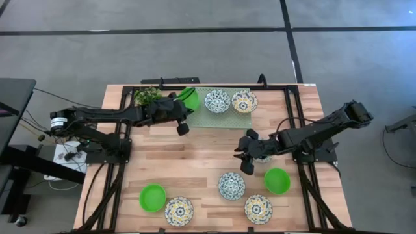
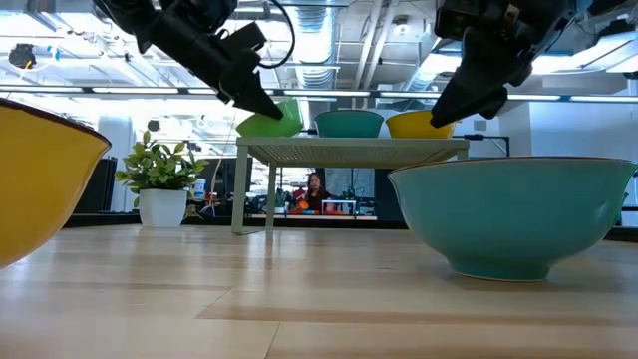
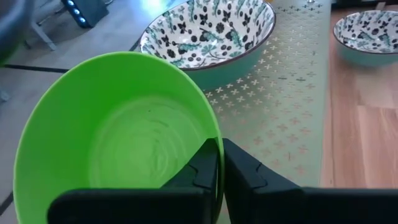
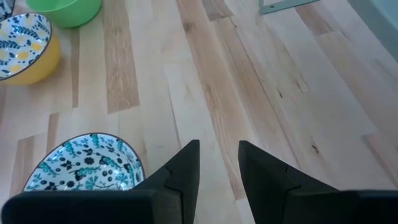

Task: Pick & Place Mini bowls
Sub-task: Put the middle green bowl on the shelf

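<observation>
Your left gripper [image 1: 184, 110] is at the far left end of the pale green rack [image 1: 221, 119], and its jaws are pinching the rim of a plain green bowl [image 1: 189, 97]. The bowl is tilted and, from the low view, its bottom seems to be just at the rack top, so I judge you are in the middle of setting it down. Next to it on the rack stand a white and blue bowl [image 1: 217, 101] and a yellow and blue bowl [image 1: 244, 101].

Your right gripper [image 1: 244, 158] hangs above the wooden surface [image 1: 195, 162], a little behind the bowls that wait at the near side. Its jaws are spread and hold nothing. Below it are another white and blue bowl [image 1: 231, 185], a second green bowl [image 1: 277, 180], a third green bowl [image 1: 153, 197] and two more yellow and blue bowls [image 1: 178, 210] [image 1: 258, 208].

The risk I see is with the left side. If you let go while the green bowl is not yet flat, it can roll or slide off the rack edge, which is very near, or bump the white and blue bowl beside it. The small plant [image 1: 147, 96] is also close to the left arm, so a wide pull back could knock it. Level the bowl before you release
</observation>
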